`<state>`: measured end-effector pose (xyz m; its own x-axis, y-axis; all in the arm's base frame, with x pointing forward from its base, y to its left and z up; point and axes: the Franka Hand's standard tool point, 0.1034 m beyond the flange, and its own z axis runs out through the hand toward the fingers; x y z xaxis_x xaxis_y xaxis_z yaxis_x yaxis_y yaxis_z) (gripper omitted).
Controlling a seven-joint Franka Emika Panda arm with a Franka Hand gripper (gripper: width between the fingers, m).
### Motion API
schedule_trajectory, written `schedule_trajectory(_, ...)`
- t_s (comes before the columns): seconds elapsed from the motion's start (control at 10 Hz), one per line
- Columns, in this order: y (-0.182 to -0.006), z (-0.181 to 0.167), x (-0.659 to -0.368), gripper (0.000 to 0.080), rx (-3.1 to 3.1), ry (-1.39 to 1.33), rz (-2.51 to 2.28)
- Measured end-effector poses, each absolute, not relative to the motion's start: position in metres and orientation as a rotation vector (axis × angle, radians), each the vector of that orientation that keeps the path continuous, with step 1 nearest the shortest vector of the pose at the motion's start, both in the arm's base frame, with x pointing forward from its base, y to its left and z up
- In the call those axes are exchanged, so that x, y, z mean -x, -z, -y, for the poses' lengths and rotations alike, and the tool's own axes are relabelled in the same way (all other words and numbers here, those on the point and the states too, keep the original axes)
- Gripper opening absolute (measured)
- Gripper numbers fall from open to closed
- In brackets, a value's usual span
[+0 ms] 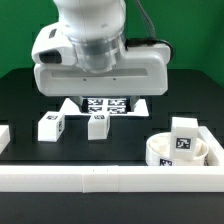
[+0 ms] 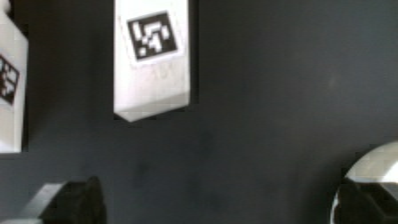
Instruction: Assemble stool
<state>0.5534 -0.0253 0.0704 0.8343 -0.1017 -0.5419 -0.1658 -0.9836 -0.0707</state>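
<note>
Hovering above the tabletop [image 1: 130, 135] with fingers [image 2: 71, 203] spread wide, gripping nothing. Standing upright inside the seat [image 1: 158, 157]: one leg [image 1: 183, 133]. Lying to the exterior view's left of the seat: nearer leg [image 1: 97, 126], farther leg [image 1: 50, 126].

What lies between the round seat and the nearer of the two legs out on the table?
Nothing: in the exterior view, only bare black table separates that leg from the seat.
</note>
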Motion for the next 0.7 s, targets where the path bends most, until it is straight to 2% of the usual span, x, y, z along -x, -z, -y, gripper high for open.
schedule_trajectory(0.3,-0.057,0.030,-0.553,0.0649,2.885,-0.868,-0.163)
schedule_trajectory(0.6,-0.034,0.037,-0.531,0.0649,2.887,-0.866,-0.173)
schedule_trajectory(0.7,-0.032,0.037,-0.529,0.0649,2.890,-0.861,-0.174)
